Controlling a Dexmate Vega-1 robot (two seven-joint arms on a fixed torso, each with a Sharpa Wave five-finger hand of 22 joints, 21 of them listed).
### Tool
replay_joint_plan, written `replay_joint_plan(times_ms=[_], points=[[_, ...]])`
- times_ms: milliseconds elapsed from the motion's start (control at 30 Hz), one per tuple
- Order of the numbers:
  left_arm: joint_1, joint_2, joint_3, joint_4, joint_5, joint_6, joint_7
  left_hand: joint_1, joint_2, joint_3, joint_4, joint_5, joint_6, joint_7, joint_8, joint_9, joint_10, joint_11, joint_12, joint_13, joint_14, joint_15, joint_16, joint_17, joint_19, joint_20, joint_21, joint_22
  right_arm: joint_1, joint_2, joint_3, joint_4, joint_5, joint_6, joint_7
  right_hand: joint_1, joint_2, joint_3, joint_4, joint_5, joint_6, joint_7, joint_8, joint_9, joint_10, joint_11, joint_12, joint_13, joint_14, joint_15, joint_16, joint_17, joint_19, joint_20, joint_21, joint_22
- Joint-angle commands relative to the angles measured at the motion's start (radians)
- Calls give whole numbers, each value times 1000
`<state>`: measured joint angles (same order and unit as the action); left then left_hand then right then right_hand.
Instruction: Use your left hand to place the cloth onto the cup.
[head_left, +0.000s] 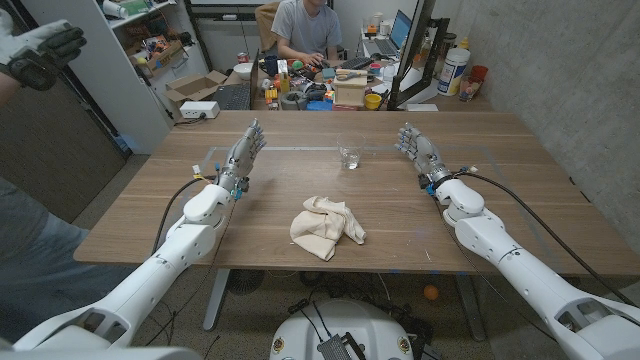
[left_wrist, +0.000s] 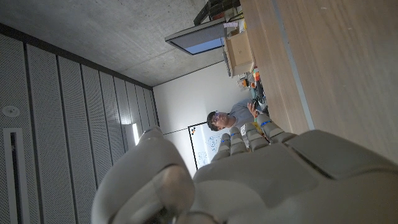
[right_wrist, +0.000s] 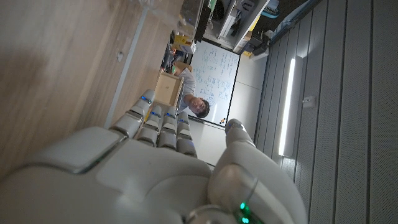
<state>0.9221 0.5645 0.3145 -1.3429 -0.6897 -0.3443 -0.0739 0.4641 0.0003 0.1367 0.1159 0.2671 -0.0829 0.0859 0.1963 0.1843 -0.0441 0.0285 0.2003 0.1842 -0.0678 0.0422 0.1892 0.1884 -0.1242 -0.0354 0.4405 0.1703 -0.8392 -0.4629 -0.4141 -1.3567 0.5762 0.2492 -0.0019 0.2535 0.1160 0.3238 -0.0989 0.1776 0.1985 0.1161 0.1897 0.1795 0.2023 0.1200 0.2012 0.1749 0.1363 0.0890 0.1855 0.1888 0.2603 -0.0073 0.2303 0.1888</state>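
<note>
Cloth (head_left: 327, 229) near table's (head_left: 520, 190) front edge, well apart from cup (head_left: 350, 157).

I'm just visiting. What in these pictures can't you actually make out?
- Whether the cup holds anything: too small in the head view.
- What lies under the crumpled cloth: its own folds cover it.
- The left hand and right hand backs: both wrist views show only their palms.
</note>
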Motion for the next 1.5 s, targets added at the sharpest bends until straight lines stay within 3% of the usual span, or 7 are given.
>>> replay_joint_plan(times_ms=[33, 233, 667, 867, 1033, 1233, 1500], points=[[70, 53, -45, -44, -21, -15, -7, 10, 1, 7, -1, 6, 4, 9, 7, 5, -2, 1, 8, 5, -7, -1, 8, 1, -3, -5, 2, 1, 39, 81, -2, 26, -91, -27, 21, 9, 0, 7, -1, 6, 7, -1, 4, 5, 8, -2, 5, 5, 9, -3, 6, 4, 7, -1, 4, 2], [68, 47, -52, -40, -25, -25, -6, 11, 2, 6, -2, 7, 4, 9, 6, 5, -3, 0, 7, 5, -7, -1, 8, 1, -2, -5, 0, 1, 28, 102, 27, 38, -99, -21, 34, 9, 0, 7, 0, 6, 7, -3, 3, 5, 7, -2, 5, 5, 7, -2, 5, 4, 6, -1, 3, 2], [96, 91, -46, -111, 23, -18, 12, 17, 4, 6, -6, 7, 3, 7, 5, 5, -3, -2, 6, 5, -7, 0, 7, 0, 0, -5, -9, 2, -60, 70, 77, -85, -131, -34, -13, 9, -1, 8, -1, 6, 8, -8, 4, 5, 8, -3, 5, 5, 8, -4, 5, 3, 6, -1, 2, 3], [138, 142, -55, -191, 52, 0, 30, 23, 5, 6, -10, 8, 3, 6, 4, 5, -1, -1, 7, 5, -5, -1, 7, 0, 2, -5, -12, 2, -115, 48, 102, -158, -129, -46, -46, 10, -2, 8, -2, 6, 12, -10, 5, 5, 10, -5, 5, 5, 10, -5, 6, 3, 5, -1, 1, 3], [180, 210, -65, -282, 152, 13, 86, 31, 6, 8, -15, 8, 5, 6, 5, 5, 5, -3, 9, 5, 2, -1, 9, -1, 9, -4, -14, 2, -147, 37, 115, -190, -125, -43, -58, 10, -2, 8, -2, 6, 13, -11, 5, 5, 11, -7, 5, 5, 9, -6, 5, 3, 5, -1, 0, 3], [234, 288, -86, -397, 258, 32, 129, 55, 9, 14, -29, 9, 10, 5, 7, 6, 18, -8, 13, 6, 13, -2, 11, -2, 19, 2, -18, 2, -168, 20, 127, -222, -124, -48, -67, 11, -2, 8, -3, 6, 14, -14, 5, 5, 12, -6, 5, 5, 10, -6, 5, 2, 5, 0, 0, 3], [294, 343, -118, -488, 339, 37, 151, 85, 11, 22, -47, 9, 12, 2, 9, 7, 23, -13, 14, 7, 19, -4, 11, -4, 25, 9, -25, 1, -181, 13, 137, -249, -120, -55, -82, 11, -2, 8, -3, 6, 15, -14, 5, 5, 12, -8, 5, 5, 10, -7, 5, 2, 3, 0, -1, 3]])
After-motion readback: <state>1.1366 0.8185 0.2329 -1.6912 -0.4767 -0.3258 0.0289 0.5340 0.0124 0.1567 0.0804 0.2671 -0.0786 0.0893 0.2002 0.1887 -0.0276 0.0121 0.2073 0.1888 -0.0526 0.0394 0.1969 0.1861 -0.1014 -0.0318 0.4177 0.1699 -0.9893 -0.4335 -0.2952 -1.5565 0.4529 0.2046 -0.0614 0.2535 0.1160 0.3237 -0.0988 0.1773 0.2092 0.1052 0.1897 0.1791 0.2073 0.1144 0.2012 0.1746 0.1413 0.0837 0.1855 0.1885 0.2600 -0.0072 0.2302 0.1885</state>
